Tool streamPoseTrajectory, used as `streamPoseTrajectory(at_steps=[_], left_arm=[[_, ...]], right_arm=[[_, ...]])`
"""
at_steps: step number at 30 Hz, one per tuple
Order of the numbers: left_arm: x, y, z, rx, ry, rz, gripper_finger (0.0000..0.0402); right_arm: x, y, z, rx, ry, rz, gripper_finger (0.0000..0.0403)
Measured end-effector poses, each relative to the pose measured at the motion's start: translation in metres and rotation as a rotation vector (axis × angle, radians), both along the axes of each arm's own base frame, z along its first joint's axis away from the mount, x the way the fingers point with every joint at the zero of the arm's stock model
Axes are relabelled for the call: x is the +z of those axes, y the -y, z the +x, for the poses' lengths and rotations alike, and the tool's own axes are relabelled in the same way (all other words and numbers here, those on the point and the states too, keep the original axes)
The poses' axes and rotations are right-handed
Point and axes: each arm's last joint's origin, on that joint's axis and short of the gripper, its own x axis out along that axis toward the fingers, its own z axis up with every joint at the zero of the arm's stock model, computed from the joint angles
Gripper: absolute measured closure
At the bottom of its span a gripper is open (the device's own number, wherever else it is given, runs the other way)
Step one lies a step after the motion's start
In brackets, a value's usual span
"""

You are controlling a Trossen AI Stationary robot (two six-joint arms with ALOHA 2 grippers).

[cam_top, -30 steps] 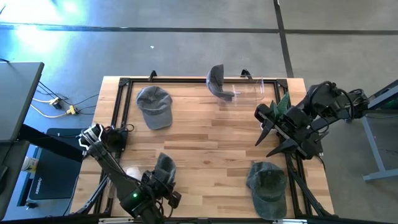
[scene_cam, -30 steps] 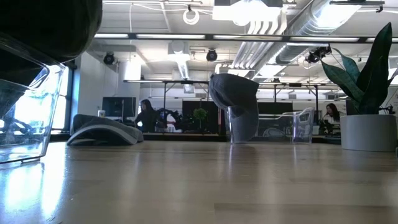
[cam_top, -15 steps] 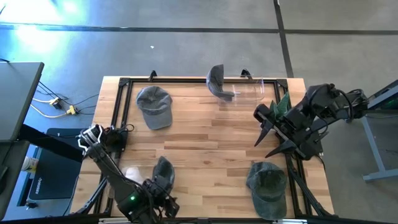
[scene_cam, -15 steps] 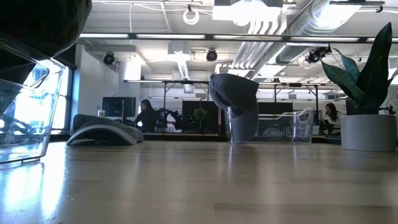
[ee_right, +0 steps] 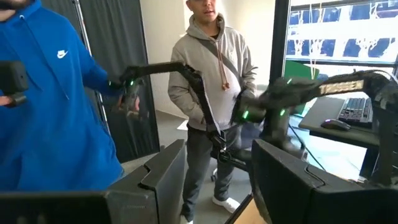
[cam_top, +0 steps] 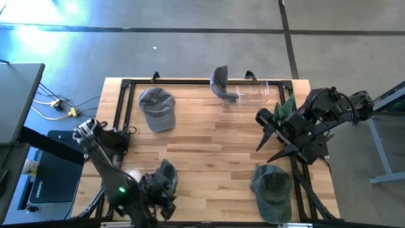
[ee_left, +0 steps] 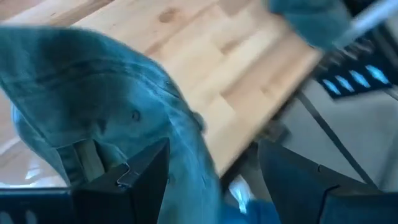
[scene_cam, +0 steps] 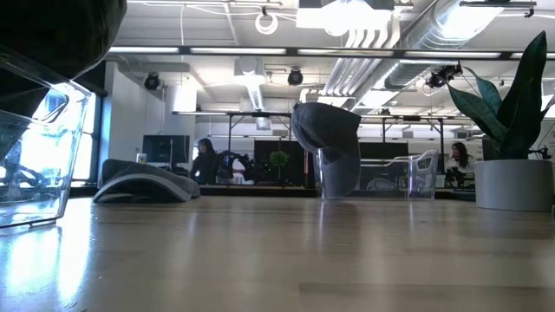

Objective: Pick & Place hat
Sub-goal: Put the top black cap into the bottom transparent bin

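Observation:
A dark cap (cam_top: 166, 174) sits on a clear stand (cam_top: 134, 177) at the table's near left; the low view shows that stand (scene_cam: 39, 156) with the cap (scene_cam: 52, 35) on top. My left gripper (cam_top: 161, 201) is open just nearer than it, and in the wrist view the cap's edge (ee_left: 186, 149) runs between the fingers of my left gripper (ee_left: 214, 180). My right gripper (cam_top: 269, 149) hangs open and level above the table's right side, holding nothing; behind my right gripper (ee_right: 217, 180) its wrist view shows only the room. My left gripper's open fingers stand on either side of the cap's near edge (ee_left: 177, 134), slanting down from the table's near side. One finger (ee_left: 146, 177) lies close against the cloth; I cannot tell whether it touches. The cap rests on the stand.
A grey cap (cam_top: 156, 107) lies flat at the far left. Another dark cap (cam_top: 220, 82) sits on a clear stand at the far middle, and a green-grey cap (cam_top: 272, 187) lies near right. A potted plant (cam_top: 288, 104) stands far right. People stand beyond the table.
My left gripper has drawn back from the cap toward the table's near-left corner and risen a little. The cap has stayed on its clear stand. The dark mass over the stand in the low view has become narrower.

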Motion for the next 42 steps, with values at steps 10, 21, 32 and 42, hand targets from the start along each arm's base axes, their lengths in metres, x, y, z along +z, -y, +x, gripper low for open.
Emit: streamPoseTrajectory(at_steps=[10, 21, 32, 42], left_arm=[[0.025, -0.023, -0.040, -0.153, -0.314, -0.127, 0.0208], [-0.035, -0.003, -0.035, -0.085, -0.336, -0.258, 0.0341], [-0.048, -0.016, -0.003, 0.053, -0.056, -0.205, 0.0383], [-0.031, -0.047, -0.020, 0.179, -0.355, -0.241, 0.0383]], right_arm=[[0.000, 0.000, 0.000, -0.006, 0.006, -0.007, 0.0222], [0.000, 0.000, 0.000, -0.008, 0.010, -0.011, 0.0222], [0.000, 0.000, 0.000, -0.020, 0.007, -0.008, 0.0222], [0.000, 0.001, 0.000, -0.023, 0.006, -0.006, 0.0222]])
